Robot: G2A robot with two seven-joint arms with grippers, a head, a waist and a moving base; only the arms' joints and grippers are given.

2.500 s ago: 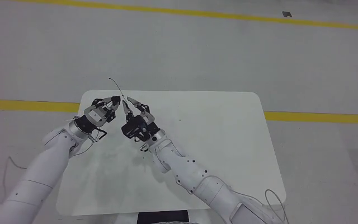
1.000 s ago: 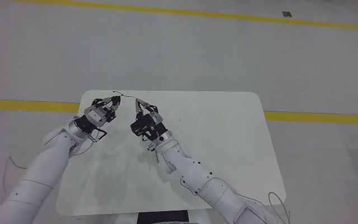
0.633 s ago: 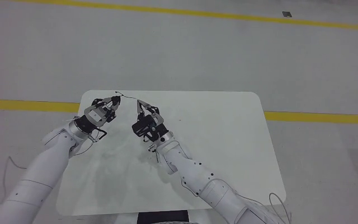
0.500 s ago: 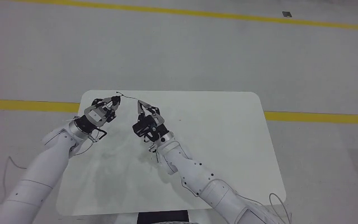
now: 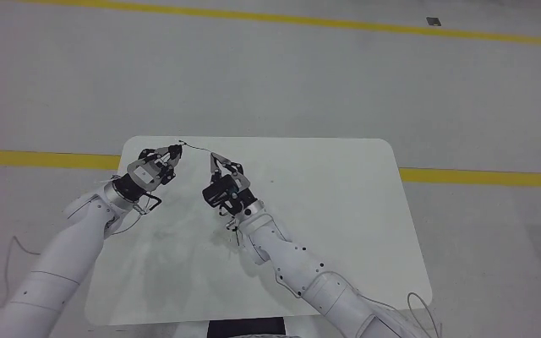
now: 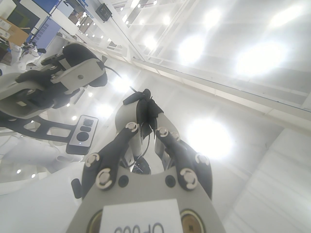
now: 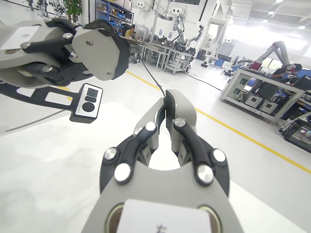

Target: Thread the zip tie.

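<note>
Aloft, both grippers pinch zip tie.

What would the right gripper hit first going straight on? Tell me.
Nothing solid, it seems: the right gripper points past the table edge, left gripper off to one side. Only its held zip tie lies ahead.

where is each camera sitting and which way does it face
top view: on the robot above its arms, looking down at the white table; left arm and right arm show, zip tie strung between left gripper and right gripper.
left wrist view: behind the left gripper, tilted up at ceiling lights.
right wrist view: behind the right gripper, facing out over the table to the workshop floor.
shared: both wrist views show the zip tie and the other arm's gripper.
</note>
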